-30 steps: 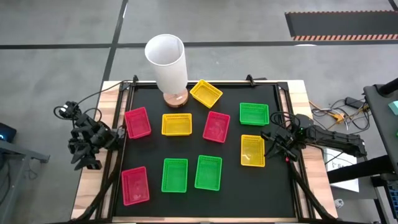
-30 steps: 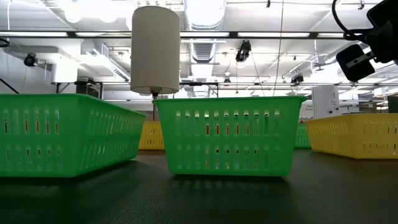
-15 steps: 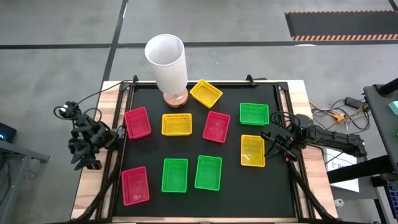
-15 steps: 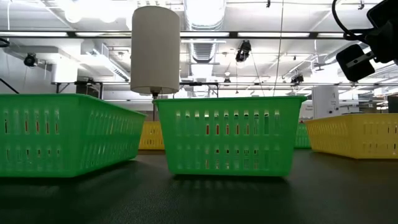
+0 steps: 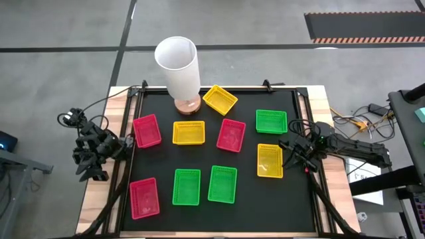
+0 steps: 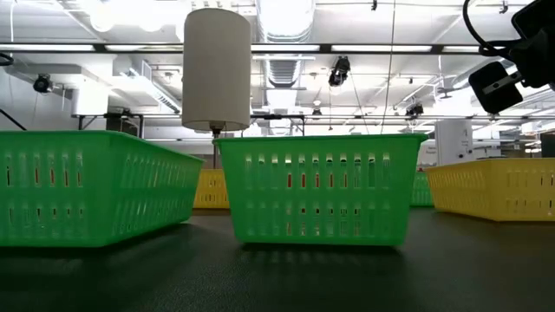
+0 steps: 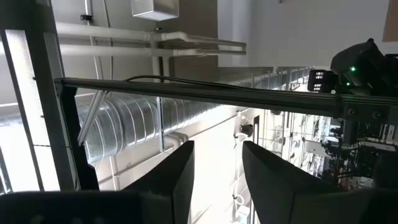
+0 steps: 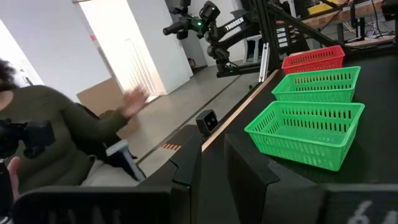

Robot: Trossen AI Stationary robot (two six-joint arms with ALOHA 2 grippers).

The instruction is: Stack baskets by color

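White "TROSSEN" lettering (image 8: 236, 23) on arm (image 8: 214, 31)

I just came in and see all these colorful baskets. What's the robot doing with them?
Nothing is being handled right now. Nine baskets lie apart on the black table: three red, three yellow and three green, none stacked yet. A tall white cylinder stands at the back. The left gripper waits off the table's left edge, empty with its fingers apart. The right gripper sits at the right edge beside a yellow basket, holding nothing.

Bright overhead light, blurred moving hand
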